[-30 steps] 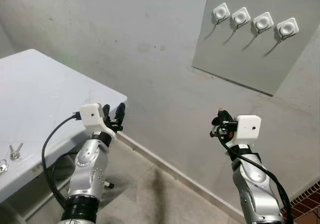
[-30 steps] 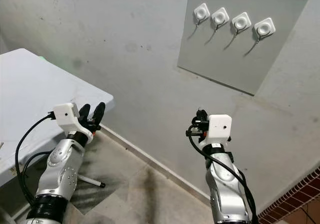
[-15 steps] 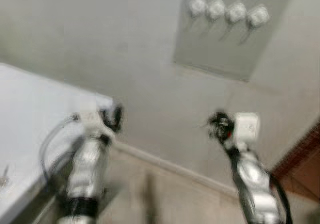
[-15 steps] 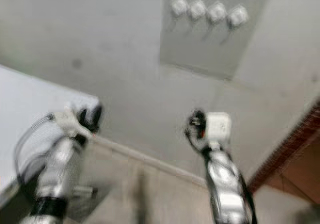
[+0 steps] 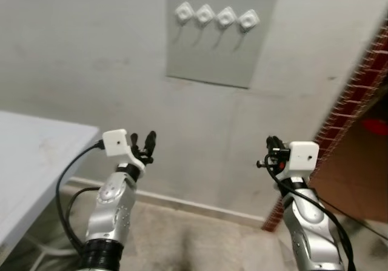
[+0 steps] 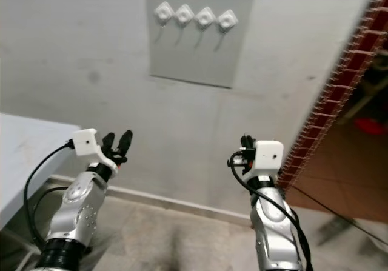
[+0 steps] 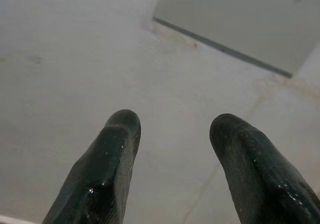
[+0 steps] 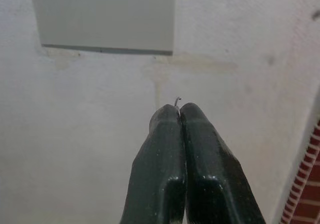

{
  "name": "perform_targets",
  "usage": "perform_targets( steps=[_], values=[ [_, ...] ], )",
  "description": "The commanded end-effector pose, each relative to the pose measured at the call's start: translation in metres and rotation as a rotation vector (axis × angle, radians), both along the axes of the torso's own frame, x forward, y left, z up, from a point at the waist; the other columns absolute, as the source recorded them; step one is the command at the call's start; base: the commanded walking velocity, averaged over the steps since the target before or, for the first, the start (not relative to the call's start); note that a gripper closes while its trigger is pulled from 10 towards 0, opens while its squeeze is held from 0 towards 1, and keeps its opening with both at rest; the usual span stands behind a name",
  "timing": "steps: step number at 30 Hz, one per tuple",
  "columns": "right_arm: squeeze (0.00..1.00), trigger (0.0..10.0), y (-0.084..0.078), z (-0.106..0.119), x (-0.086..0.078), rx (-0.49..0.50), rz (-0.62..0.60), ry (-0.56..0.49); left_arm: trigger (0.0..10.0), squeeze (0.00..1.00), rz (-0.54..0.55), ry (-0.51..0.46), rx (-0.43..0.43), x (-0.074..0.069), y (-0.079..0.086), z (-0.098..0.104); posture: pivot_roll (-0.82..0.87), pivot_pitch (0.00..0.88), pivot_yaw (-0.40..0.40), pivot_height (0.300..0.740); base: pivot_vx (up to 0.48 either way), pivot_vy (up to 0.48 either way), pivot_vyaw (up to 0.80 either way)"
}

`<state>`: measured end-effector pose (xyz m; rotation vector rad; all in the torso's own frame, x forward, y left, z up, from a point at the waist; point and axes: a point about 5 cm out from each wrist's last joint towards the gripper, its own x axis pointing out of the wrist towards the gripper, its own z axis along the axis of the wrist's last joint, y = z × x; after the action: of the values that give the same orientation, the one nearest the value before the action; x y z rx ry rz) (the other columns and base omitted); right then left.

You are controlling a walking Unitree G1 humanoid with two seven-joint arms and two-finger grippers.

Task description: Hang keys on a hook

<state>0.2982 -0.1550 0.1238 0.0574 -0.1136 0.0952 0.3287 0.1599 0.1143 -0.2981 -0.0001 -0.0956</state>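
The right gripper [image 8: 179, 107], fingers pressed together on a thin wire, should rise steadily toward the hooks [image 5: 216, 17] at upper center.

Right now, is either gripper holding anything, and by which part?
The right gripper has its jaws pressed shut on a thin silver wire loop, likely the key ring; just a sliver pokes past the tips, so the hold point cannot be told. The left gripper is open, holding nothing.

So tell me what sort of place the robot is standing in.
Probably a plain utility room or entry corner of a home: a bare plastered wall carrying a grey panel with four white hooks, a white table to the left, and a red brick wall edge on the right.
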Motion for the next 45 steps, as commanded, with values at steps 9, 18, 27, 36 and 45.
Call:
perform_targets(
  steps=[9,18,27,36,45],
  values=[
    [0.0,10.0,-0.006,0.008,-0.001,-0.003,-0.011,-0.045,10.0,0.0,-0.023,-0.006,-0.007,0.003,-0.011,0.007,0.03,0.0,0.0,0.74,0.0,0.0,-0.28],
    [0.0,10.0,-0.01,0.007,-0.004,-0.005,-0.007,-0.041,10.0,0.0,-0.016,0.009,-0.019,0.001,-0.011,0.006,0.03,0.0,0.003,0.74,0.0,0.0,0.0],
    [0.0,10.0,-0.011,0.007,-0.007,-0.004,0.0,-0.041,10.0,0.0,-0.029,0.0,-0.028,0.0,-0.013,0.007,0.03,0.0,0.003,0.74,0.027,0.0,0.0],
    [0.0,10.0,-0.01,0.007,-0.009,-0.004,0.0,-0.04,10.0,0.0,-0.041,-0.002,-0.021,-0.001,-0.013,0.008,0.02,0.0,0.006,0.74,0.272,0.0,0.0],
    [0.0,10.0,-0.01,0.006,-0.01,-0.004,0.003,-0.036,10.0,0.0,-0.041,-0.004,-0.028,-0.001,-0.013,0.01,0.02,0.0,0.004,0.74,0.318,0.0,0.0]
  ],
)
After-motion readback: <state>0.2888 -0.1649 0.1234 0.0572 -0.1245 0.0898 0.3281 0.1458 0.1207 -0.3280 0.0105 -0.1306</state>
